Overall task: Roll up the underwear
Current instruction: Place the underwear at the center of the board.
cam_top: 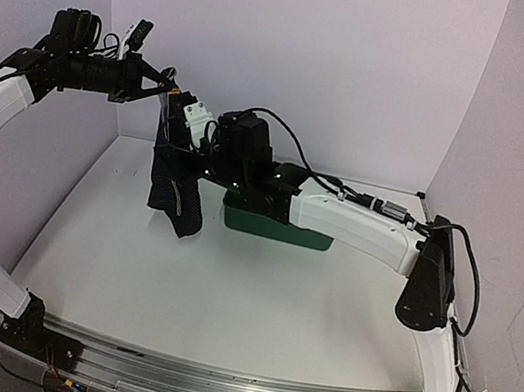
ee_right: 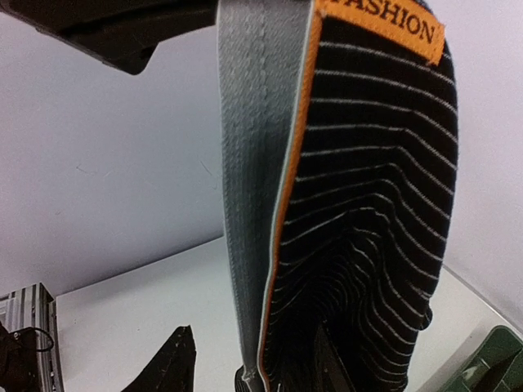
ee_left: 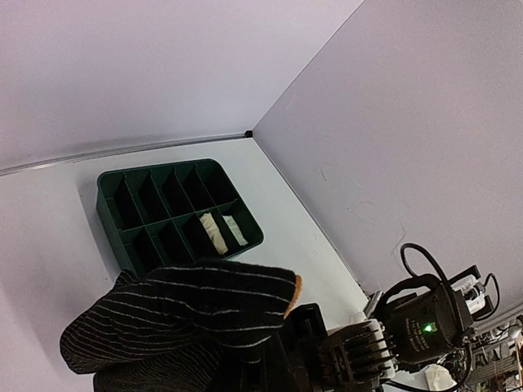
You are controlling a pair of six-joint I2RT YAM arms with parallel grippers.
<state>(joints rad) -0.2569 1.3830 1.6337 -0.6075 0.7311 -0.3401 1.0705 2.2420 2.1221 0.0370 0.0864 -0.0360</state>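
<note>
Above table (cam_top: 223, 301): underwear (cam_top: 172, 195), L gripper (cam_top: 167, 88).

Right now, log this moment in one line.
left gripper: shut on black underwear, held aloft | right gripper: open by waistband | green tray: two cream rolls

"FASHION" in dark capitals, orange label (ee_right: 384, 24), perhaps cropped at left, on black striped underwear (ee_right: 368, 204)

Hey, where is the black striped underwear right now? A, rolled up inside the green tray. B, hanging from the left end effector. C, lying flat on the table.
B: the black striped underwear hangs from the raised left end effector, and the green tray shows only cream rolls.
</note>
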